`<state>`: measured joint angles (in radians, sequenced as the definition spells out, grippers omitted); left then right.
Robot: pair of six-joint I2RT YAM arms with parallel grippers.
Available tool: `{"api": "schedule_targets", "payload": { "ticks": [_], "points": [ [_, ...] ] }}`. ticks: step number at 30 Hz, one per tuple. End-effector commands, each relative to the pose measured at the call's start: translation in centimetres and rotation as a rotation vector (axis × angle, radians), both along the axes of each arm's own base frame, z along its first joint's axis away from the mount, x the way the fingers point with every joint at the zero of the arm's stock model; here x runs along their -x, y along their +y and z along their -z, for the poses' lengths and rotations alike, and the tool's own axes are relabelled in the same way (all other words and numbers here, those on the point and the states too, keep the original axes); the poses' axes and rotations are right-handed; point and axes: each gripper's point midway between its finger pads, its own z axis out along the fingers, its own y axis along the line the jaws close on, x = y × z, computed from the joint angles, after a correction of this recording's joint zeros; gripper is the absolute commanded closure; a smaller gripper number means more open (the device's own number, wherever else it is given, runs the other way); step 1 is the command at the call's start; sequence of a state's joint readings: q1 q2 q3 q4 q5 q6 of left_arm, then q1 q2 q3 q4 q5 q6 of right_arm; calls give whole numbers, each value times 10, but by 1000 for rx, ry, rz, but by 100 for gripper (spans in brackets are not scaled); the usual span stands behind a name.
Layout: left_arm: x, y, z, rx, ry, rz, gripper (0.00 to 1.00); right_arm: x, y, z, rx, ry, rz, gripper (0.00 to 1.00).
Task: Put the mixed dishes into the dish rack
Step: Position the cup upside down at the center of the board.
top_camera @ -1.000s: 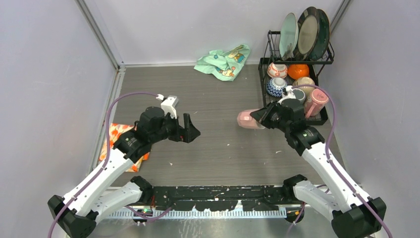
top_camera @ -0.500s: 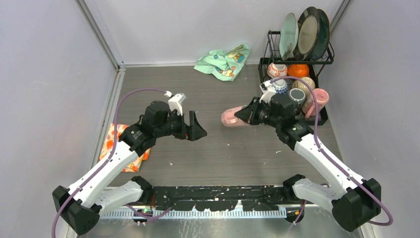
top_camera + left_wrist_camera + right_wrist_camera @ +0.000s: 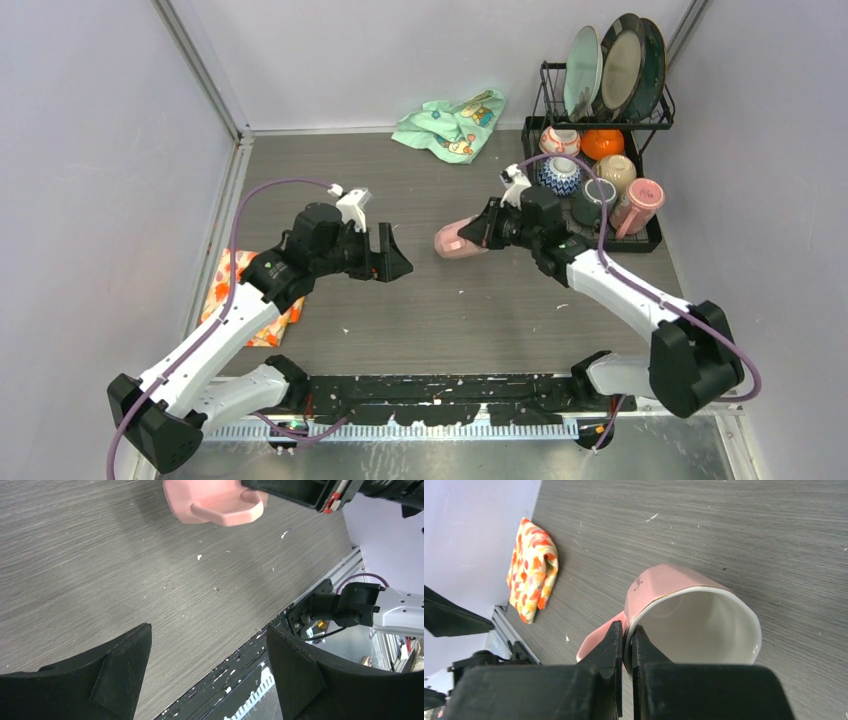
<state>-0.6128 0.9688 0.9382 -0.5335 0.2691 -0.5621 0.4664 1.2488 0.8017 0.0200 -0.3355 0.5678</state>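
Note:
My right gripper (image 3: 481, 232) is shut on the rim of a pink cup (image 3: 455, 241) and holds it on its side above the table's middle. In the right wrist view the jaws pinch the cup's wall (image 3: 689, 612), its white inside facing the camera. My left gripper (image 3: 391, 259) is open and empty, a short way left of the cup; the cup shows at the top of the left wrist view (image 3: 215, 502). The black dish rack (image 3: 648, 238) at the right holds three plates (image 3: 620, 65) upright on top, and bowls (image 3: 559, 176) and another pink cup (image 3: 638, 205) in the basket.
A mint-green cartoon-print cloth (image 3: 450, 124) lies at the back near the rack. An orange floral cloth (image 3: 226, 290) lies at the left under my left arm, also in the right wrist view (image 3: 532, 568). Walls close the left, back and right.
My right gripper has carried the pink cup leftward, away from the rack toward the table's middle. My left gripper moved slightly right toward it and stayed open.

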Motion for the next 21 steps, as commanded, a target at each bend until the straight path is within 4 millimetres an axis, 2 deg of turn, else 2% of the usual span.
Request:
{"api": "schedule_targets", "payload": {
  "ticks": [1,2,7,12,15,18,21],
  "points": [
    [-10,19,16,-34,62,-110,15,-9,27,-17,-81,-157,-115,99],
    [-13,23,19,-14,94,-136,15,-8,32,-10,-90,-142,-136,99],
    [-27,35,25,165,188,-220,17,-9,45,-4,-165,-177,-140,98],
    [-29,34,34,186,211,-224,16,-8,45,24,-140,-129,-123,94],
    [-31,31,43,202,228,-228,16,-3,43,34,-151,-127,-120,91],
    [-33,21,52,266,289,-229,17,2,43,32,-186,-134,-126,91],
    [-34,7,48,395,349,-216,20,3,43,21,-243,-171,-105,95]
  ]
}}
